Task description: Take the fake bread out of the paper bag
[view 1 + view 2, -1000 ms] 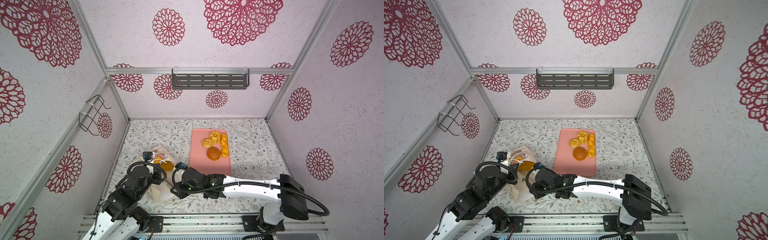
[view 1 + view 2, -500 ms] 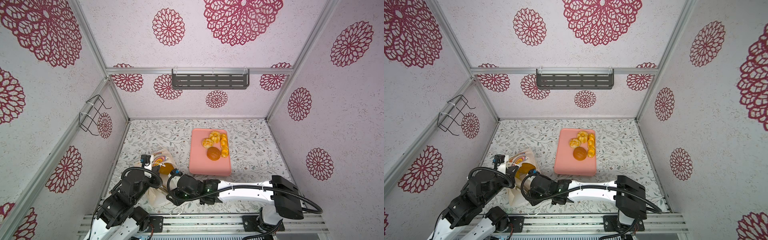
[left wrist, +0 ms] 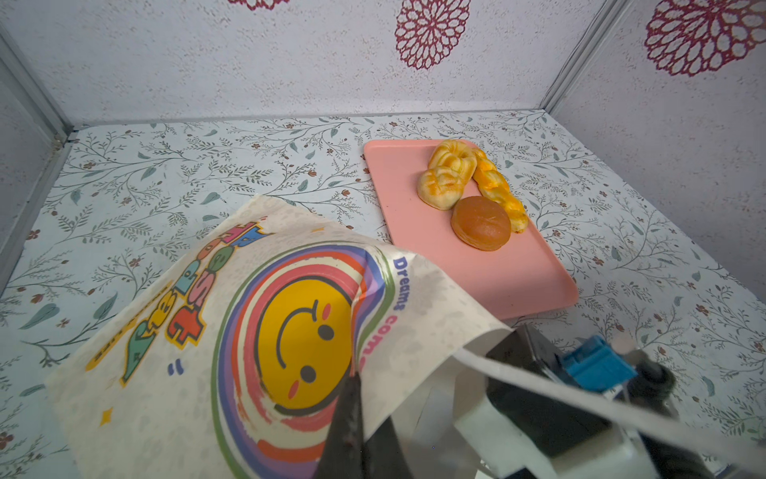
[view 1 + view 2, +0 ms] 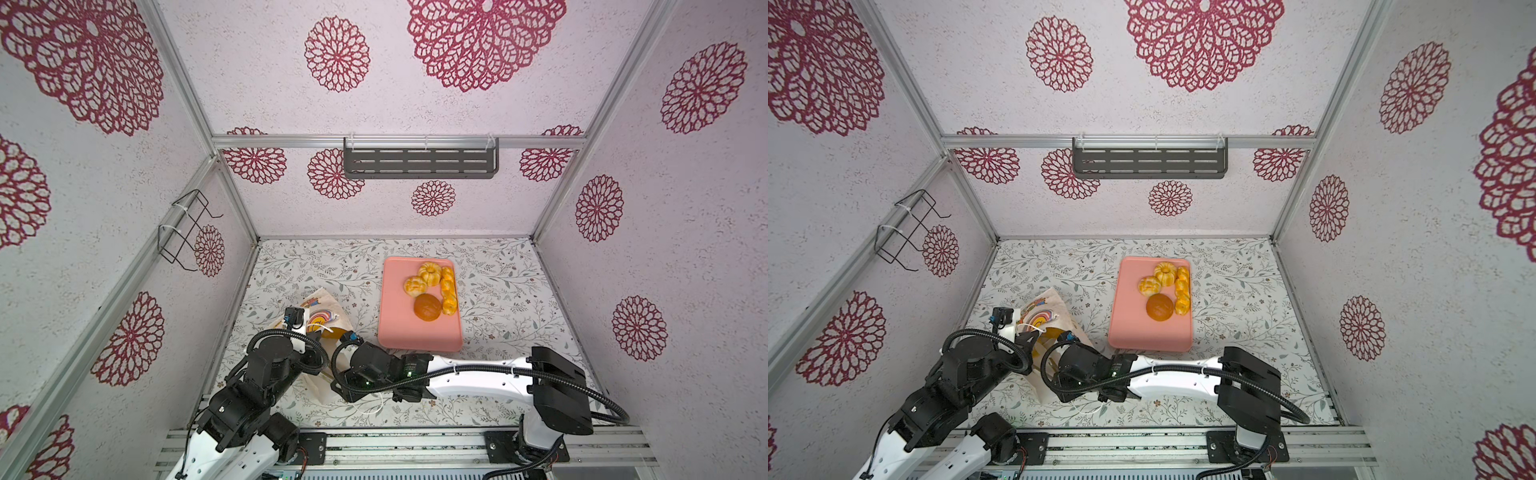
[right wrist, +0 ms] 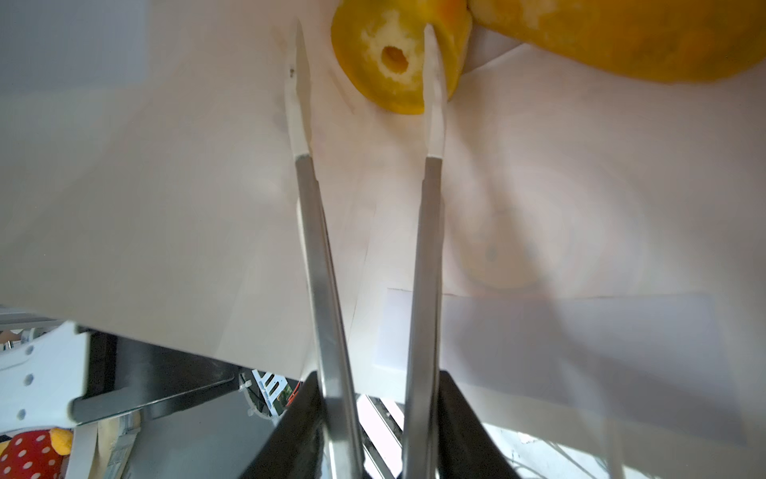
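Toward the near left of the floral table (image 4: 498,291), the bag (image 4: 322,309) lies slanted, with its smiley print facing up and its mouth turned to the arms' bases. Near its right side, not touching it, the pink tray (image 4: 399,328) sits flat with its near half bare.

Both top views show the two arms (image 4: 478,376) meeting at the bag's mouth. The left gripper (image 3: 360,414) is pressed together on the bag's upper rim. One dark finger lies outside on the print and the other is inside, so the mouth gapes. The right gripper (image 5: 364,49) sits deep inside the bag. Its long white-tipped fingers (image 5: 433,103) are spread and hold nothing. One tip lies across the face of a ring, and the other stands clear of it against the paper.

At the bag's closed end lies the loaf (image 5: 601,37), only partly in view. The ring (image 5: 364,83) is right beside it, with its hole facing the wrist camera.

Four pieces cluster on the tray's far half. The braided stick (image 4: 449,291) runs along the right edge. The dark bun (image 4: 427,307) is nearest the arms. A second ring (image 4: 429,273) lies farthest back, with a knot (image 4: 414,286) on its left.

A white handle (image 3: 559,390) hangs from the bag's rim and crosses in front of the right arm's wrist, blurred in the left wrist view.
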### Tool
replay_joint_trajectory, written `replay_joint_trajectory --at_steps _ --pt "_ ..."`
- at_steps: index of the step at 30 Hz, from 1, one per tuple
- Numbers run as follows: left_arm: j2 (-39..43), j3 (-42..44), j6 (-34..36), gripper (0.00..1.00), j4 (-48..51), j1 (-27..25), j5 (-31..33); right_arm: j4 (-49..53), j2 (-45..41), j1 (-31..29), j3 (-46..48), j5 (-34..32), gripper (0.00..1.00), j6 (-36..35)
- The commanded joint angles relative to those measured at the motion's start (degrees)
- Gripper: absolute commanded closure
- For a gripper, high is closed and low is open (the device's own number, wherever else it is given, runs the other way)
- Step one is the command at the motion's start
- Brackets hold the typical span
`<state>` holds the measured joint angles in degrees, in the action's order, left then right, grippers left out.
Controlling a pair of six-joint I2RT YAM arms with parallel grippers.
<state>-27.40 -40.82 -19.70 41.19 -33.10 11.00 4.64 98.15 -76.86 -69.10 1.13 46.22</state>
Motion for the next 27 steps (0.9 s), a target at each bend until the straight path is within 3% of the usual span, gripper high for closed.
replay_joint_trajectory --at_steps 1,27 --pt "0.1 -2.1 -0.2 1.0 -2.5 -0.1 -0.8 0.4 -1.8 0.7 -1.5 -3.8 0.58 0.8" --pt "-0.9 -1.6 -1.4 1.0 -2.9 -0.1 -0.1 6.0 -5.7 0.6 -0.5 -7.5 0.59 1.0"
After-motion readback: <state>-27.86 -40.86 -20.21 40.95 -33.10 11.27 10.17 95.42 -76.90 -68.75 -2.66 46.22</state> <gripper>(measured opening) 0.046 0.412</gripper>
